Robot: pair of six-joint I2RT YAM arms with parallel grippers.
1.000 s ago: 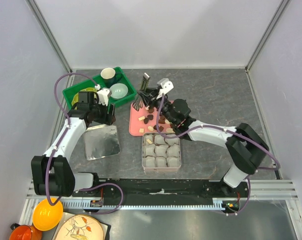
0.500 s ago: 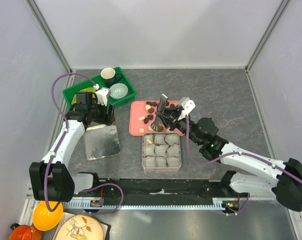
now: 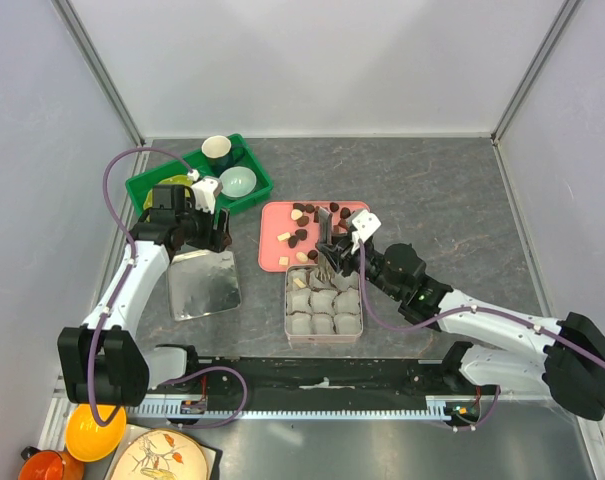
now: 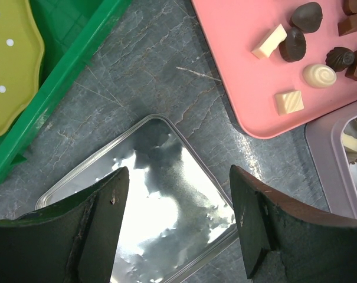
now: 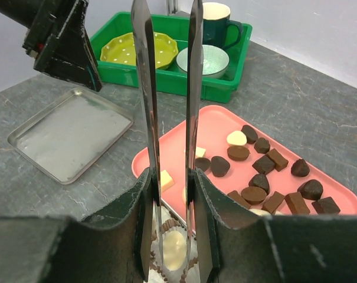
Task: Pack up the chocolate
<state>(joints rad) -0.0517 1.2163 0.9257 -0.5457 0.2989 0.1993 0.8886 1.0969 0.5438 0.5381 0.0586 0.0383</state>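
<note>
Now — tongs around white chocolate.

Clearances and obstructions, grey table
Stood free: far-right stretch beside pink tray, also narrow strip between steel lid and tin. Stood blocked: far-left corner by green bin; lid's far end by left gripper, jaws spread above it; tin's far row by tongs clamped in right gripper; near right by right arm, stretched across toward tin. Closed in at far end and both sides by white walls.
</note>
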